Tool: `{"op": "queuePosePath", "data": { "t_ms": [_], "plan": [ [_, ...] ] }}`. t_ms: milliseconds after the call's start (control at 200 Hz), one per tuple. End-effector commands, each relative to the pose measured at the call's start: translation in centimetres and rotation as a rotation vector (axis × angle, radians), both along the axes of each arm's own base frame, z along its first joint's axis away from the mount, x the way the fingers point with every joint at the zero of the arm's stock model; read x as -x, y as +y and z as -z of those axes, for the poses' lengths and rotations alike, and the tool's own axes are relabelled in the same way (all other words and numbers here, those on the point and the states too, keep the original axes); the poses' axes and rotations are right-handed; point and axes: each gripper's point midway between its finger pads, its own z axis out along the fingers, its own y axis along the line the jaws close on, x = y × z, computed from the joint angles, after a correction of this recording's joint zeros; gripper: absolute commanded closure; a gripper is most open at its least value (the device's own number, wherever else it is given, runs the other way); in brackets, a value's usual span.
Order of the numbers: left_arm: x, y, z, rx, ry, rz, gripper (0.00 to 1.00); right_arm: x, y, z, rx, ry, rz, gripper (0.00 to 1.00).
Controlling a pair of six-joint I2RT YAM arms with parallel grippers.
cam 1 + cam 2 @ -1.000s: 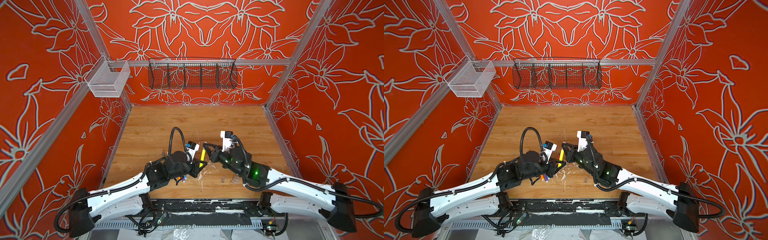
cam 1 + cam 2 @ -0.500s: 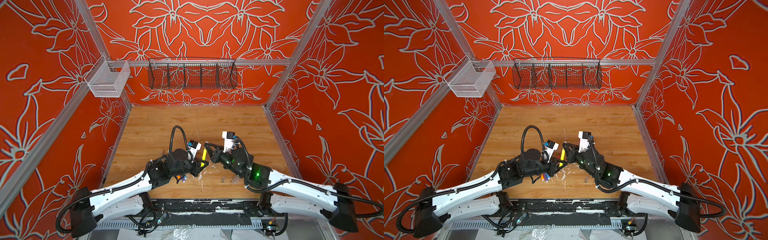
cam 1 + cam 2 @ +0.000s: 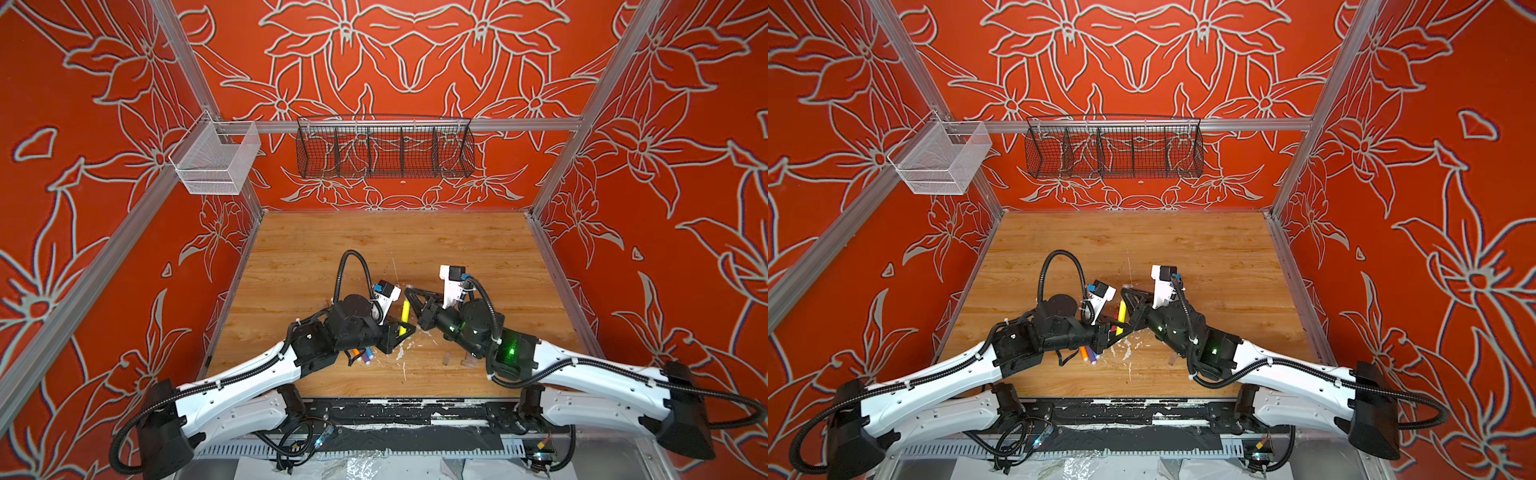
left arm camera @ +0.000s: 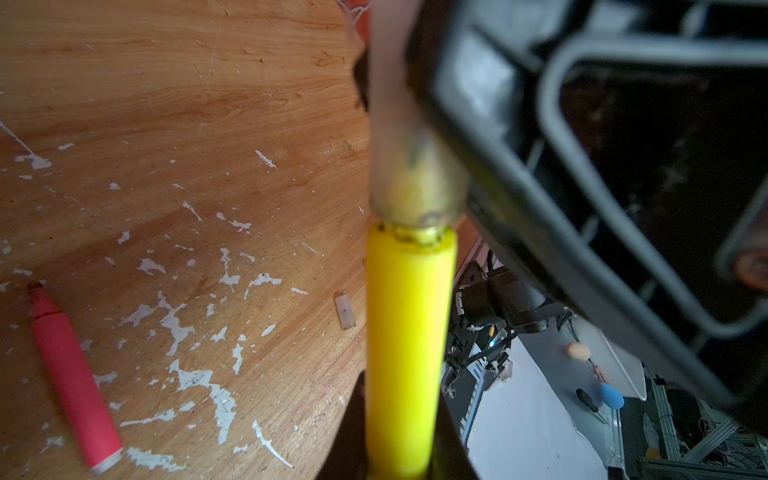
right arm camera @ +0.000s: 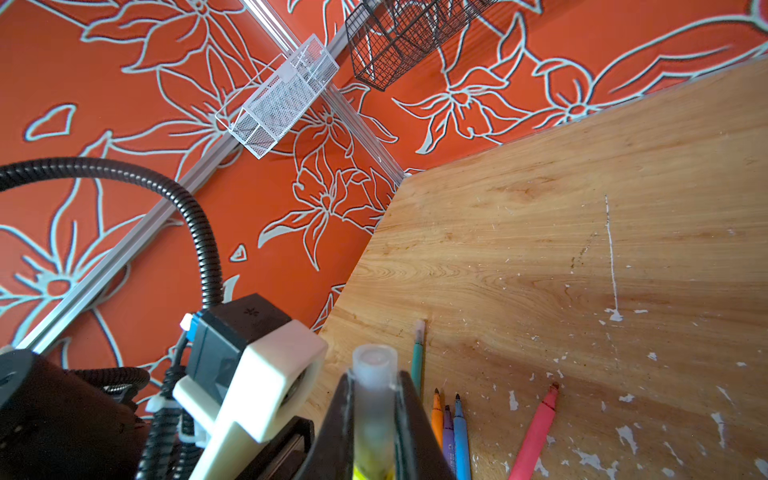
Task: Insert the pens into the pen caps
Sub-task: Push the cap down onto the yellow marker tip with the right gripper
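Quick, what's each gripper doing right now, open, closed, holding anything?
Left gripper: shut on the yellow pen.
Right gripper: shut on a clear pen cap.

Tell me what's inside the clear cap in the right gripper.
The yellow pen, held by the left gripper, has its front end in the clear cap, showing yellowish through the wall. The tip itself is blurred.

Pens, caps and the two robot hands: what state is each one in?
left hand: shut on yellow pen.
right hand: shut on clear cap.
yellow pen: held, tip inside clear cap.
clear cap: over yellow pen's tip.
green pen: lying, apparently capped.
orange pen: lying, uncapped.
purple pen: lying, uncapped.
blue pen: lying, uncapped.
pink-red pen: lying, uncapped.
loose cap: lying, empty.
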Motion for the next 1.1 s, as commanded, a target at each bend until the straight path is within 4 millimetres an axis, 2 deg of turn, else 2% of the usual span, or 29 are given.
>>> {"op": "queuePosePath", "data": {
  "t_ms": [0, 110, 215, 440, 580, 731, 986, 1096],
  "plan": [
    [-2.9, 0.8, -4.5, 0.112, -0.135, -0.121, 1.00, 4.5, 2.8, 2.1, 0.095, 0.035, -0.238, 0.88],
    [-2.9, 0.9, -4.3, 0.103, -0.136, -0.115, 1.00, 4.4, 2.2, 1.4, 0.104, 0.023, -0.219, 0.69],
    [-2.7, 1.0, -4.2, 0.101, -0.138, -0.112, 1.00, 3.9, 0.7, 0.6, 0.123, 0.012, -0.162, 0.54],
    [-1.8, 1.1, -4.1, 0.094, -0.157, -0.067, 1.00, 3.7, -2.5, -3.7, 0.120, -0.089, -0.091, 0.40],
    [-1.2, 0.8, -3.9, 0.093, -0.170, -0.020, 1.00, 3.3, -3.6, -6.4, 0.095, -0.134, -0.060, 0.38],
    [-0.8, 0.5, -3.6, 0.093, -0.173, 0.012, 1.00, 2.2, -2.9, -8.1, 0.096, -0.135, -0.055, 0.38],
    [-0.5, 0.3, -3.6, 0.098, -0.180, 0.029, 1.00, -1.4, -1.3, -7.2, 0.111, -0.058, -0.014, 0.42],
    [-0.5, 0.3, -3.5, 0.093, -0.180, 0.033, 1.00, -2.3, -0.3, -6.7, 0.124, -0.034, -0.024, 0.46]
  ]
}}
